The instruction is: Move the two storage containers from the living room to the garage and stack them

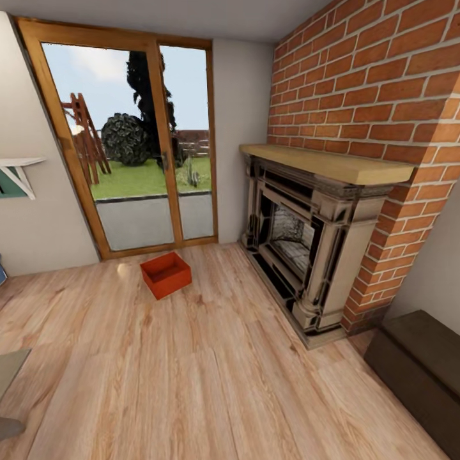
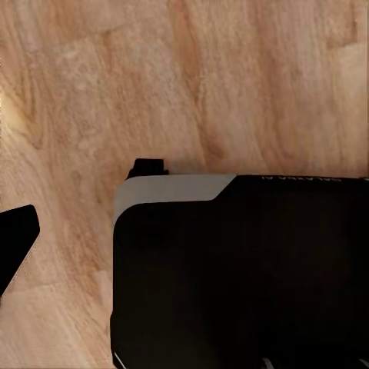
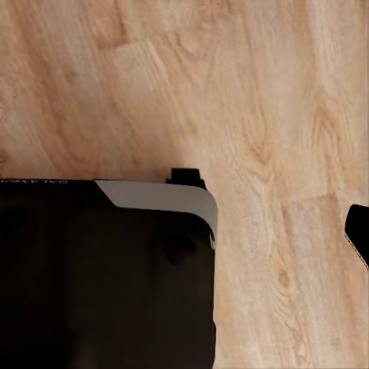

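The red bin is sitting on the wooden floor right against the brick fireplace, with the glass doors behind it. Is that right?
Not quite. In the head view the storage container sits on the wood plank floor well apart from the fireplace, out in the open in front of the glass doors. The rest holds.

wood plank floor [image 1: 211, 383], 1 orange-red bin [image 1: 166, 275]

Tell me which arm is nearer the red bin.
Left, probably, by little: the red bin lies well ahead, slightly left of centre. Both arms hang by the robot's dark base over the wood floor.
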